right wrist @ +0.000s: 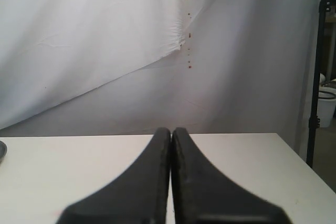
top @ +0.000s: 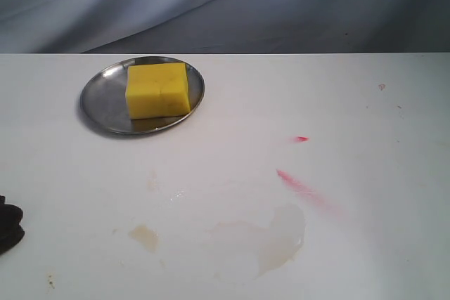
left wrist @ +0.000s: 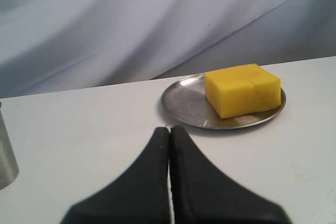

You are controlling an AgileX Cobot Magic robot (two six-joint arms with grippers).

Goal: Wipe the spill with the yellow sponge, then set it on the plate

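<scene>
The yellow sponge (top: 158,89) lies flat on the silver plate (top: 98,103) at the back left of the white table. The left wrist view shows the same sponge (left wrist: 242,89) on the plate (left wrist: 184,103), a short way beyond my left gripper (left wrist: 169,129), which is shut and empty. Only a dark bit of that gripper (top: 8,224) shows at the left edge of the exterior view. The spill is a pale tan watery smear (top: 271,237) near the front, with a small tan patch (top: 144,237) to its left. My right gripper (right wrist: 171,130) is shut and empty over bare table.
Red-pink streaks (top: 302,189) and a small red dot (top: 301,138) mark the table right of centre. A metal cylinder (left wrist: 6,150) stands at the edge of the left wrist view. Grey cloth hangs behind the table's far edge.
</scene>
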